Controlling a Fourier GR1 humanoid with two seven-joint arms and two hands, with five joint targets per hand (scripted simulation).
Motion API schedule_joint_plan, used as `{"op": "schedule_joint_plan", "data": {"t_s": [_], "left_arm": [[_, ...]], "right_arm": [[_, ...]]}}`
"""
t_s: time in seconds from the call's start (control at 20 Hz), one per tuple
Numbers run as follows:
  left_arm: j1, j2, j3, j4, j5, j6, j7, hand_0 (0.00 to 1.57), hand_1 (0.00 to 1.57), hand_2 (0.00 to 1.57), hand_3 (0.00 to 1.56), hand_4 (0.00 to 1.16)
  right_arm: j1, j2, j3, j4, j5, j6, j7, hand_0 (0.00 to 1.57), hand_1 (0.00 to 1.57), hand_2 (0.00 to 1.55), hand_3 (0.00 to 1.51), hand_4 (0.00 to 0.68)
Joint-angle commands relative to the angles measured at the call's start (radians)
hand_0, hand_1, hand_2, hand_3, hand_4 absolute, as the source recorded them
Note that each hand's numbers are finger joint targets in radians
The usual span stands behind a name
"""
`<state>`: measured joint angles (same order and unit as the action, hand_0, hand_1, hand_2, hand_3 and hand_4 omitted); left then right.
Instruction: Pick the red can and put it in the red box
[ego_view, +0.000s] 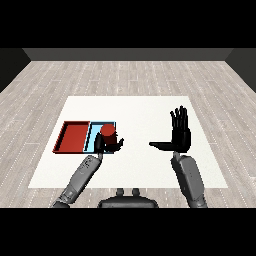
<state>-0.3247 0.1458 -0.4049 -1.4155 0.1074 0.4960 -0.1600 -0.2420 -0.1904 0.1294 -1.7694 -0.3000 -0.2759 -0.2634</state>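
The red can (106, 132) stands upright over the right part of the light blue tray (95, 135). My left hand (111, 145) is curled round the can's lower half, thumb and fingers wrapping it from the near side. The red tray (72, 136) lies just left of the blue one, with nothing in it. My right hand (180, 134) is held up at the table's right, fingers straight and thumb stretched out to the left, holding nothing.
The two trays sit side by side at the left of the white table (135, 110). A wooden floor surrounds the table.
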Motion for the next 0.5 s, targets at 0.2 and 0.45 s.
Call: {"op": "schedule_joint_plan", "data": {"t_s": [0.2, 0.45], "left_arm": [[-0.020, 0.133, 0.112, -0.079, -0.047, -0.012, 0.135, 1.57, 1.57, 1.55, 1.42, 1.12], [-0.123, 0.209, 0.181, 0.043, -0.110, -0.039, 0.174, 1.57, 1.57, 1.55, 1.44, 1.13]], "right_arm": [[0.069, -0.046, -0.085, 0.174, 0.018, 0.067, -0.069, 0.00, 0.00, 0.00, 0.00, 0.000], [0.241, -0.043, -0.076, 0.152, 0.015, 0.124, -0.138, 0.00, 0.00, 0.00, 0.00, 0.000]]}}
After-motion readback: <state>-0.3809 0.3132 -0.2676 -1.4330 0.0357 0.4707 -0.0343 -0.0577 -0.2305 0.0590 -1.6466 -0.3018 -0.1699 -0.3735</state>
